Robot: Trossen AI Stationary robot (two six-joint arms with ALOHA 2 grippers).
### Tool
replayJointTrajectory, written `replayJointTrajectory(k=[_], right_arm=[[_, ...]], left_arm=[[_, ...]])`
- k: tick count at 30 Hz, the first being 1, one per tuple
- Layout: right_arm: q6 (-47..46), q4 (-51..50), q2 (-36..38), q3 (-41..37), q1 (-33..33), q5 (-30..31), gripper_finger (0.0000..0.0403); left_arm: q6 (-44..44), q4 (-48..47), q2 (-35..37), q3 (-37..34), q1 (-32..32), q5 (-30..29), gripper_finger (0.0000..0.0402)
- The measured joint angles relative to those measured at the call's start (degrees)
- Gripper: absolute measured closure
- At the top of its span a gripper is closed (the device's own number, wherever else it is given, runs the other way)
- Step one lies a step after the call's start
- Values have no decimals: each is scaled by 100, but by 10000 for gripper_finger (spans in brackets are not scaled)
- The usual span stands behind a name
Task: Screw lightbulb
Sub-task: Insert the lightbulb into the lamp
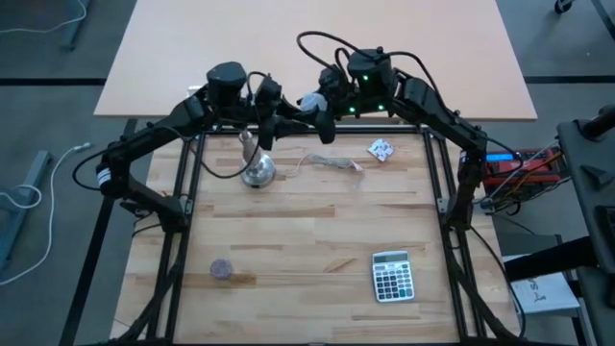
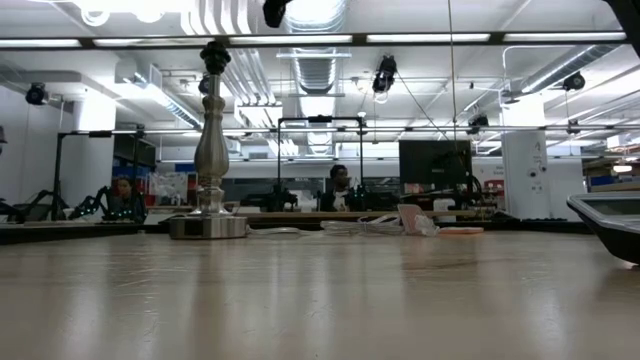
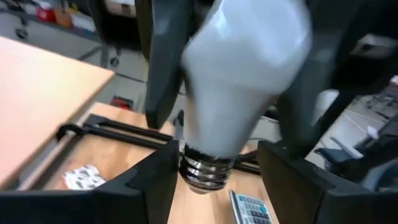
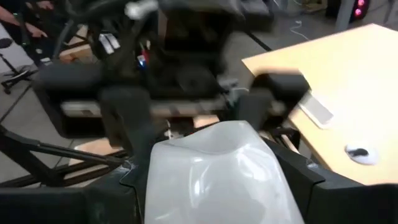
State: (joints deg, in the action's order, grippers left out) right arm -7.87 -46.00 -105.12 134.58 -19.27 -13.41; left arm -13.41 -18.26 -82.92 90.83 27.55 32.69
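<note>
Two dark jointed arms, black cables, green lights

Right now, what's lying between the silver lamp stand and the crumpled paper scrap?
In the high view, a thin cord lies between stand and scrap.

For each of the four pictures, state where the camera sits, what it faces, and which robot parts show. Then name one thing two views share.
High view: above the table, looking down; both arms, the lamp stand, calculator.
Low view: at tabletop height, facing the room; no gripper shows, but the stand does.
Left wrist view: on the left arm; its dark fingers frame the lightbulb.
Right wrist view: on the right arm; the right gripper holds the bulb's globe.
Shared: both wrist views show the bulb.
</note>
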Motion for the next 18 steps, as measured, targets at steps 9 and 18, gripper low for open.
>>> replayJointTrajectory(k=[9, 18], right_arm=[[-27, 63, -107, 11, 101, 58, 193], [8, 302, -75, 6, 111, 18, 174]], left_arm=[[-108, 488, -178, -5, -13, -23, 229], [287, 483, -65, -7, -14, -193, 287]])
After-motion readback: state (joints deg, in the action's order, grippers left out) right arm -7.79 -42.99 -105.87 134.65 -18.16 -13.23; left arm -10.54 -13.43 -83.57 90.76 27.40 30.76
